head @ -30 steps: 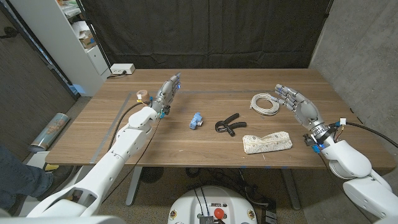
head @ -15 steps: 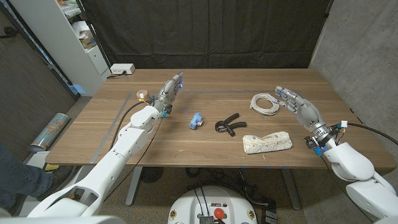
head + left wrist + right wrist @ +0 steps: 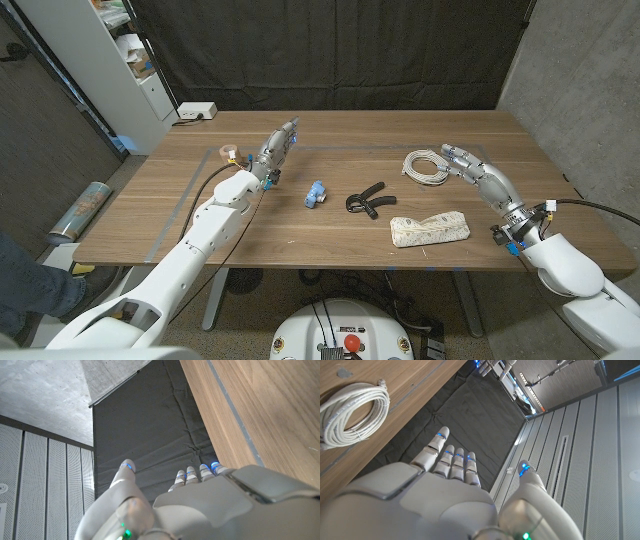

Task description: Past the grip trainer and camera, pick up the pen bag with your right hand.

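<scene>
— Two hands are over the table; where is the pen bag [image 3: 429,229]?

— It lies in the lower right of the head view, just right of the grip trainer [image 3: 366,199], with the small blue camera [image 3: 315,193] further left.

— And the right hand [image 3: 474,173]?

— It hovers to the upper right of the bag, apart from it, fingers spread and holding nothing. The coiled white cable [image 3: 427,166] lies just beside its fingertips; the right wrist view shows this coil [image 3: 347,410] too.

— The left hand [image 3: 275,146]?

— It is in the upper left of the table, fingers extended, holding nothing, near a small roll of tape [image 3: 229,153].
</scene>
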You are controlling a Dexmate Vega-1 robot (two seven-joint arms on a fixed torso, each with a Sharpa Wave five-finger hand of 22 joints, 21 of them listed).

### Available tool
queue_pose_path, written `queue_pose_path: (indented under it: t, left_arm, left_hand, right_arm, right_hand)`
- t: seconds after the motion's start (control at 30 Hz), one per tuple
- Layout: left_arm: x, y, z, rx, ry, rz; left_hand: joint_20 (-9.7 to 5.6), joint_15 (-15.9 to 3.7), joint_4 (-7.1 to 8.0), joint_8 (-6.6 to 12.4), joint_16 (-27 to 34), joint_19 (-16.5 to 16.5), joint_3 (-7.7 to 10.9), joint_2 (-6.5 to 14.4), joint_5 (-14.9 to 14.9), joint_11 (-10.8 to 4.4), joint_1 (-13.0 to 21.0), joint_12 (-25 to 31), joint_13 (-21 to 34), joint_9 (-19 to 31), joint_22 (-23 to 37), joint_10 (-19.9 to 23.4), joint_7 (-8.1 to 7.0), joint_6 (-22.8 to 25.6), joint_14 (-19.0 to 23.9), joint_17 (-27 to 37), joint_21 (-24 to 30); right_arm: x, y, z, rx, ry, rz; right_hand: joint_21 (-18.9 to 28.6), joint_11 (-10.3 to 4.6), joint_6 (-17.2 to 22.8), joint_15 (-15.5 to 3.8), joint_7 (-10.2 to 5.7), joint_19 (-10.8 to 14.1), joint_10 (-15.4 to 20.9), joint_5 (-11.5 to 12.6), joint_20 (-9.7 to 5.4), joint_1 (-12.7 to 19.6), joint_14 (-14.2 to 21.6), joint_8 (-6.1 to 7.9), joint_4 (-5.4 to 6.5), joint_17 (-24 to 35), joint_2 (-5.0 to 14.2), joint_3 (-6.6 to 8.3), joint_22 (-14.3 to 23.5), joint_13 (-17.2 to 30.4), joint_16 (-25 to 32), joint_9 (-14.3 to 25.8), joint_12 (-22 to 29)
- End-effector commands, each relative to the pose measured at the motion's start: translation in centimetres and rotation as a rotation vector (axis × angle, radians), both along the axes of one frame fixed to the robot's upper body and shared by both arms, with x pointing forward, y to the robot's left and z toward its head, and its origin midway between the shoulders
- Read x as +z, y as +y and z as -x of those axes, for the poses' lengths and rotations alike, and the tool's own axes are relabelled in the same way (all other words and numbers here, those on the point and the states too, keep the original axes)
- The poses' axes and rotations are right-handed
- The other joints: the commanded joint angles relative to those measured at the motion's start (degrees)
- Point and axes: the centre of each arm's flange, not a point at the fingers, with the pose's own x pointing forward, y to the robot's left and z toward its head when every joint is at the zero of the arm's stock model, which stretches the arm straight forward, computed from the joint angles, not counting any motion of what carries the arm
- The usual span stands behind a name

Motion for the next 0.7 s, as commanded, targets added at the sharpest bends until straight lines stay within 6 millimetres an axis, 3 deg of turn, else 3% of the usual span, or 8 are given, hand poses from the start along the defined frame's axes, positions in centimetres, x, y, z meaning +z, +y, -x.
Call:
queue_pose_path:
  t: [0.03,0.17,0.7]
  left_arm:
    - [0.02,-0.33,0.04,0.009,0.004,-0.020]
    - [0.02,-0.50,0.03,0.008,0.006,-0.021]
    - [0.02,-0.49,0.10,0.014,0.004,-0.017]
  left_hand:
    - [0.14,0.06,-0.23,0.17,0.25,-2.36,-0.03,0.22,-0.28,-0.39,0.38,0.17,0.07,0.25,0.21,-0.46,-0.15,-0.01,-1.33,0.32,-0.08]
    - [0.10,0.11,-0.25,0.17,0.21,-2.36,-0.04,0.23,-0.30,-0.37,0.41,0.14,0.07,0.25,0.21,-0.55,-0.14,-0.01,-1.45,0.32,-0.07]
    - [0.22,-0.01,-0.30,0.16,0.23,-2.49,-0.07,0.28,-0.35,-0.34,0.47,0.14,0.08,0.25,0.21,-0.60,-0.17,0.01,-1.47,0.33,-0.10]
  right_arm:
    - [-0.31,0.10,0.38,-0.081,-0.042,0.069]
    - [-0.22,0.04,0.56,-0.108,-0.062,0.087]
    - [0.16,0.08,1.26,-0.233,-0.126,0.224]
  right_hand:
    - [-0.20,0.04,-0.31,0.11,-0.27,0.83,-0.17,0.33,0.03,0.62,0.64,-0.17,-0.22,0.22,0.03,0.11,0.20,0.07,0.26,0.16,-0.12]
    - [-0.33,0.01,-0.69,0.04,0.52,0.98,-0.27,0.46,0.06,0.58,0.76,-0.30,-0.22,0.23,-0.06,0.02,0.20,0.08,0.26,0.17,-0.19]
    - [-0.59,-0.19,-1.23,0.08,0.66,1.38,-0.54,0.85,0.27,0.62,1.24,-0.41,-0.31,0.23,-0.25,-0.12,0.19,0.10,0.32,0.19,-0.34]
